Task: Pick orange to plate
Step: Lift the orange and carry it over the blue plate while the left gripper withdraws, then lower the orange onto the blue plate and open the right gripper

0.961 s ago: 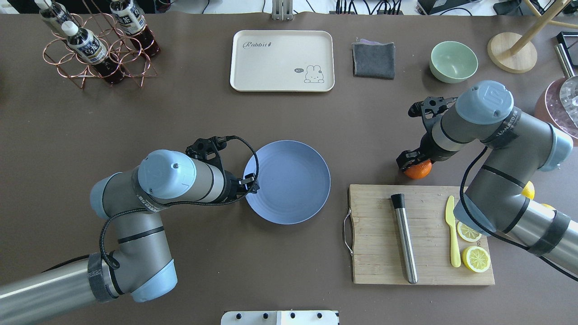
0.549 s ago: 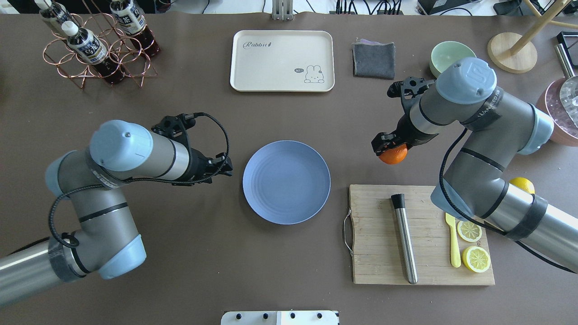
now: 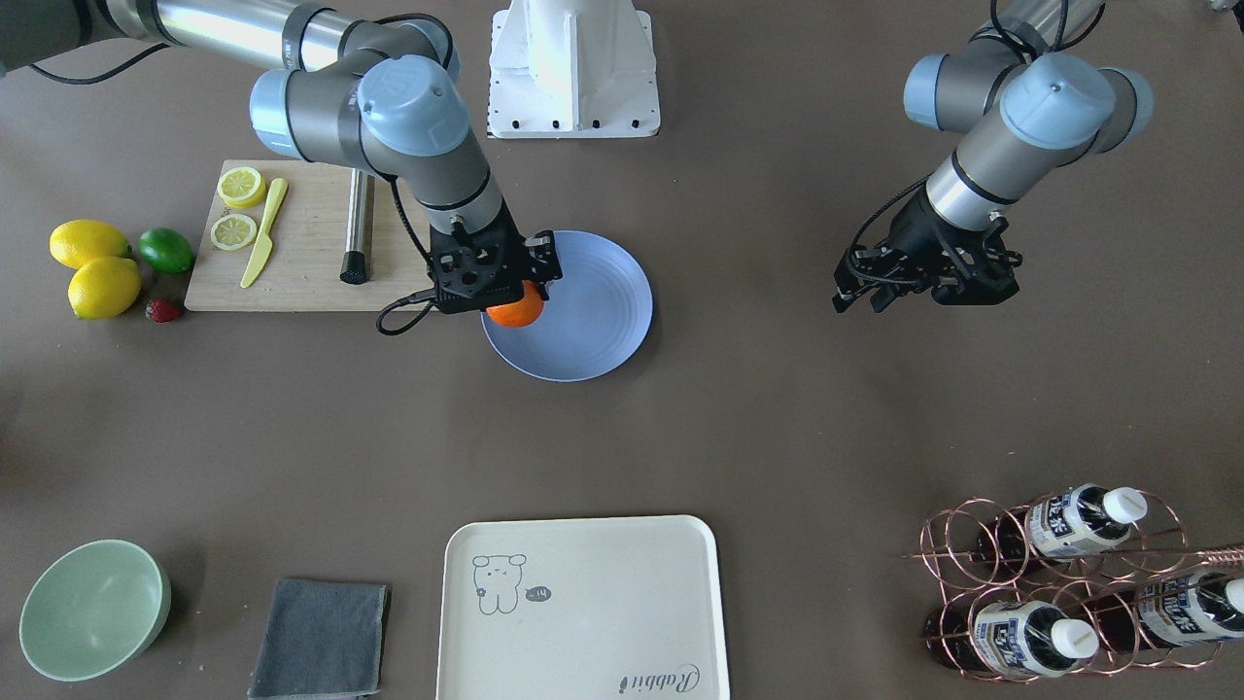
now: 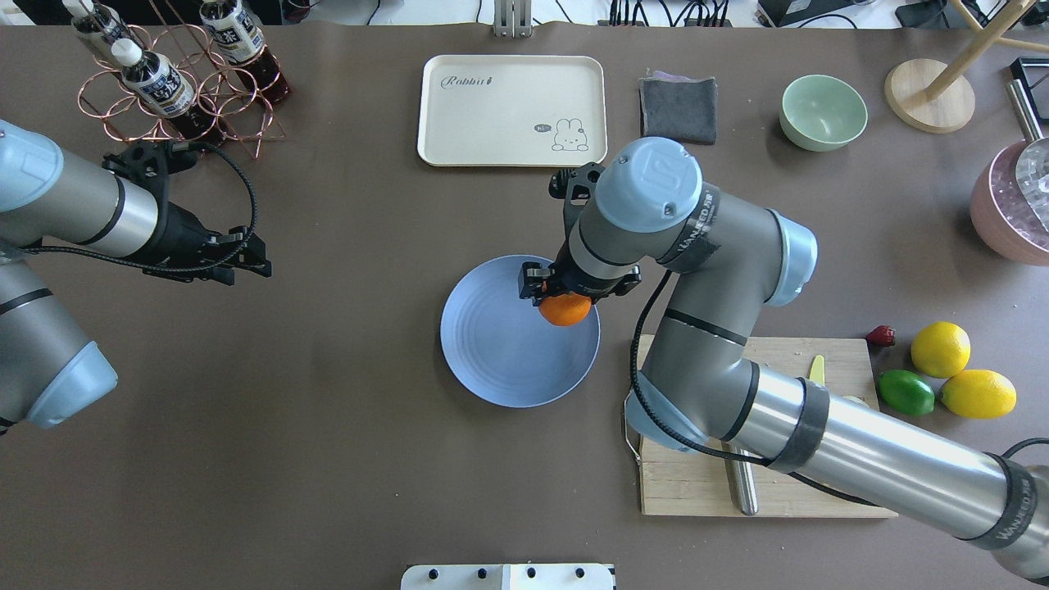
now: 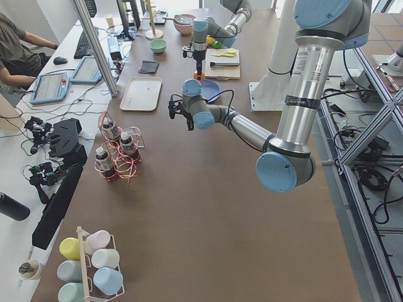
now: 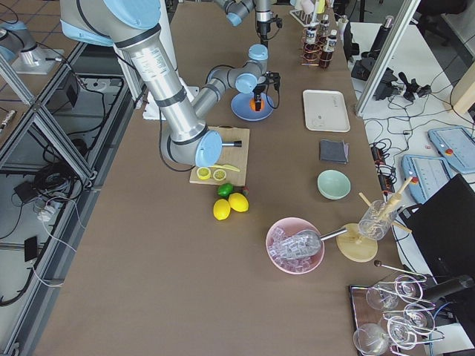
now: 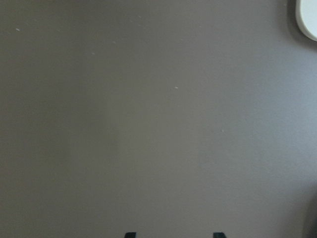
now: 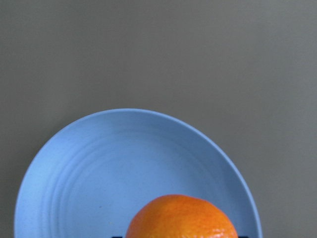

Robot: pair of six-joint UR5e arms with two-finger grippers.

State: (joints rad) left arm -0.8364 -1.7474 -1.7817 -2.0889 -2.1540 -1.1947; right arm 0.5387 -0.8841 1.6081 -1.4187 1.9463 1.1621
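The orange (image 4: 565, 310) hangs in my right gripper (image 4: 564, 301), which is shut on it, over the part of the periwinkle-blue plate (image 4: 500, 352) nearest the cutting board. In the front-facing view the orange (image 3: 515, 309) sits at the plate's (image 3: 593, 321) left rim. The right wrist view has the orange (image 8: 181, 218) at the bottom with the plate (image 8: 124, 163) spread below it. My left gripper (image 4: 246, 262) stands open and empty over bare table, well to the left of the plate. Its two fingertips (image 7: 130, 234) show wide apart in the left wrist view.
A wooden cutting board (image 4: 697, 492) lies under the right arm. Two lemons (image 4: 940, 348), a lime (image 4: 905, 392) and a strawberry (image 4: 881, 335) lie beyond it. At the back are a cream tray (image 4: 512, 111), grey cloth (image 4: 678, 108), green bowl (image 4: 823, 112) and copper bottle rack (image 4: 176, 90).
The right arm carried the orange leftward from beside the cutting board to over the plate. The left arm drew back from the plate's edge to the far left.
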